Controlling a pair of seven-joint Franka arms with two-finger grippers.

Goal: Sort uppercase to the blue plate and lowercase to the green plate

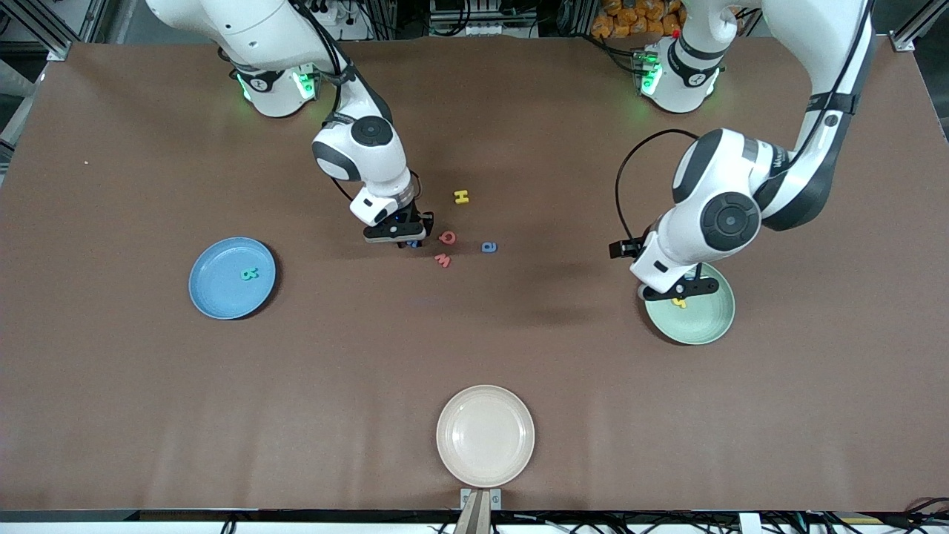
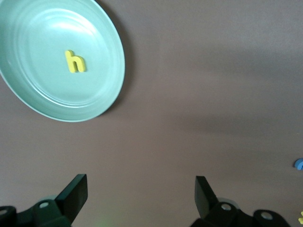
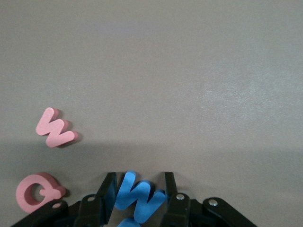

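While the blue W (image 3: 137,197) is pinched between the closed fingers of the right gripper (image 1: 396,234), that gripper is seen low at the table, just beside the red Q (image 1: 447,237). The red w (image 1: 442,260) lies a little nearer the camera than the Q, the blue a (image 1: 488,247) lies toward the left arm's end, and the yellow H (image 1: 461,196) lies farther from the camera. For a clean step, a straight lift is judged best before any sideways travel, so that the Q, which lies closest, is not dragged along. The grip appears to sit across the letter's middle; whether it is square cannot be told. The blue plate (image 1: 215,297), with the teal R (image 1: 249,274) already in it, lies toward the right arm's end, and bare table lies between it and the gripper. A release over the plate's middle, away from the rim, is advised. The left gripper (image 2: 141,194) is held with its fingers spread and nothing between them, over the edge of the green plate (image 1: 712,326), where the yellow h (image 2: 75,61) lies. The cream plate (image 1: 452,452) lies nearest the camera, well apart from both routes.
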